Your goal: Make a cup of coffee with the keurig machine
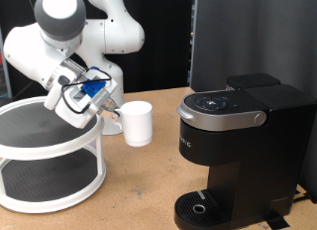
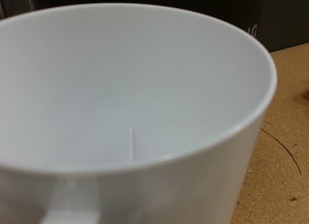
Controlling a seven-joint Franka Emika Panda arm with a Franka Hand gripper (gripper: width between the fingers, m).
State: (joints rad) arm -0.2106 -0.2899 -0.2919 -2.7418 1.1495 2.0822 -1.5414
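The cup, a plain white mug, is upright between the round shelf and the keurig machine. My gripper is at the cup's handle side, on the exterior view's left of it, and its fingers look closed on the handle. In the wrist view the cup fills the frame. Its inside is empty, and my fingers do not show there. The machine is black with a silver-grey lid handle, its lid is down, and its round drip base is bare.
A white two-tier round shelf stands at the exterior view's left, just under my arm. The tabletop is brown particle board. A black panel stands behind the machine.
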